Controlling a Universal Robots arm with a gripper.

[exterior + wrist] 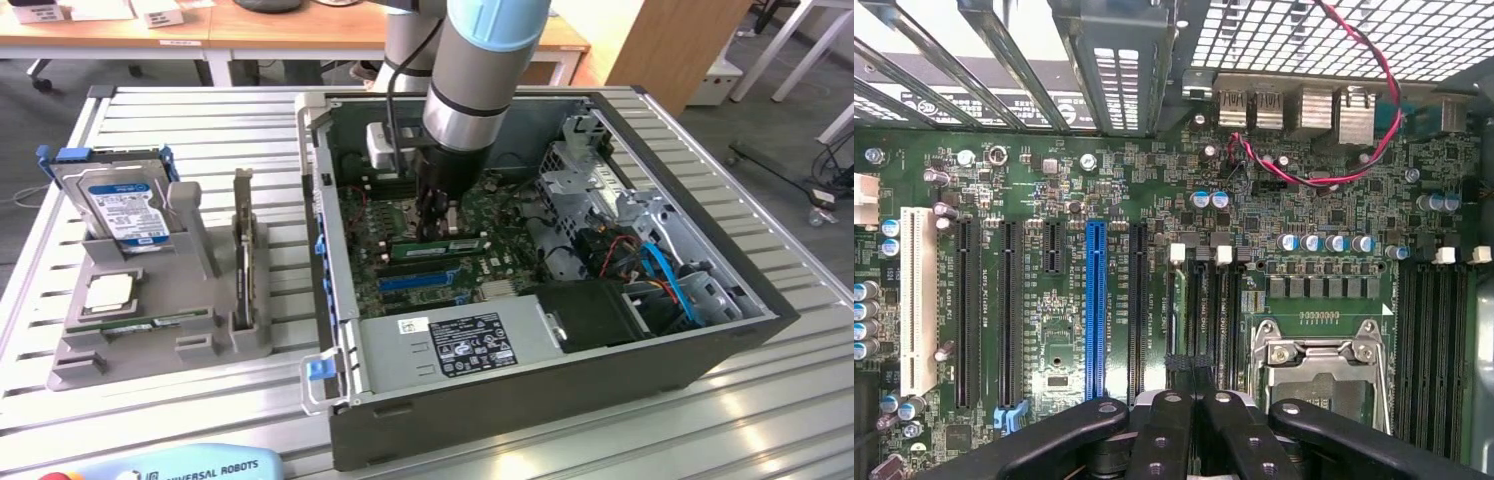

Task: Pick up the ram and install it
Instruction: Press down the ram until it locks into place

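Two fingers of my gripper (pixel 1189 372) are closed right up against each other, tips down over the memory slots (pixel 1199 310) on the motherboard (pixel 1154 200). From the wrist I can't tell whether anything is pinched between them.

In the exterior view, the ram (pixel 438 243) stands on edge in the slot area, right at my fingertips. It is a green stick lying along the slots. Whether it is fully seated I can't tell.

Just beside the hand:
- CPU socket (pixel 1322 365) on one side, metal latch frame visible.
- Blue expansion slot (pixel 1095 300) on the other side, with black slots flanking it.

Further out on the board, a red wire (pixel 1394 110) loops past the rear ports.

My arm reaches straight down into the open computer case (pixel 534 420). The power supply (pixel 454 345) sits in the case, near the hand.

Well apart from the hand, outside the case towards the exterior view's left, a grey holder (pixel 80 370) sits on the slatted table (pixel 200 130). It carries:
- second ram (pixel 134 326), standing on edge.
- silver processor (pixel 110 290), just behind that stick.
- hard drive (pixel 123 205), propped upright.
- expansion card (pixel 243 250), standing on edge.
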